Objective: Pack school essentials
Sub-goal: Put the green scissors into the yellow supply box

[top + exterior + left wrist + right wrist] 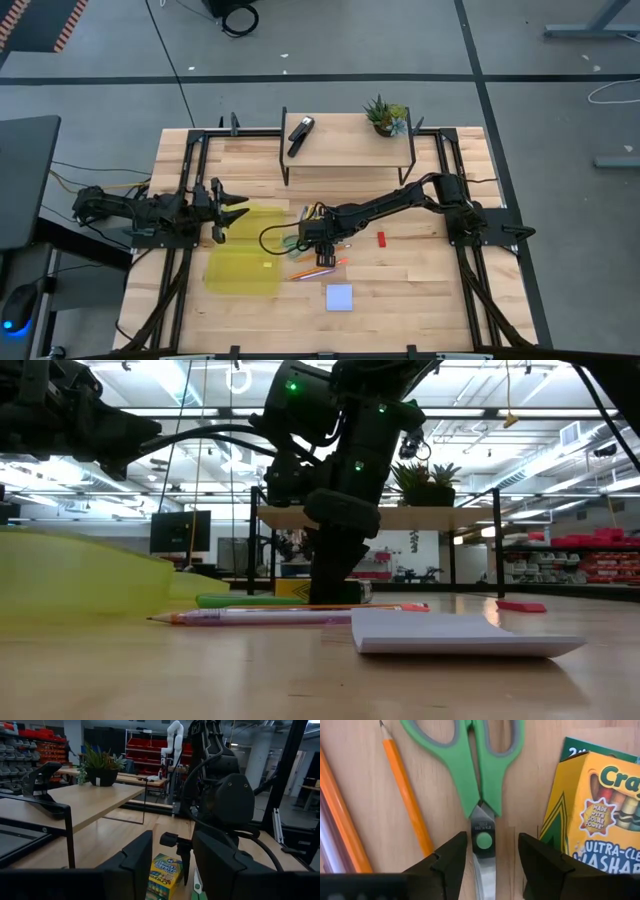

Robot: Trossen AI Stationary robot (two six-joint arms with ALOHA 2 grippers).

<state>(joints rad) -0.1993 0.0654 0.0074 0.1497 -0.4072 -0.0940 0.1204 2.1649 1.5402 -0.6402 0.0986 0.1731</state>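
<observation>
Between the right gripper's parted fingers, scissors lying unheld on the wooden table, crayon box reading "ULTRA-CLEAN" beside them, pencils opposite, left gripper hovering open near the yellow bag, shelving filling the room beyond.

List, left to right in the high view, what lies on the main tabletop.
yellow pouch → pale blue square note pad → tiny red block. The pencils, scissors and crayon box bunch under the right gripper, so they are left out.
</observation>
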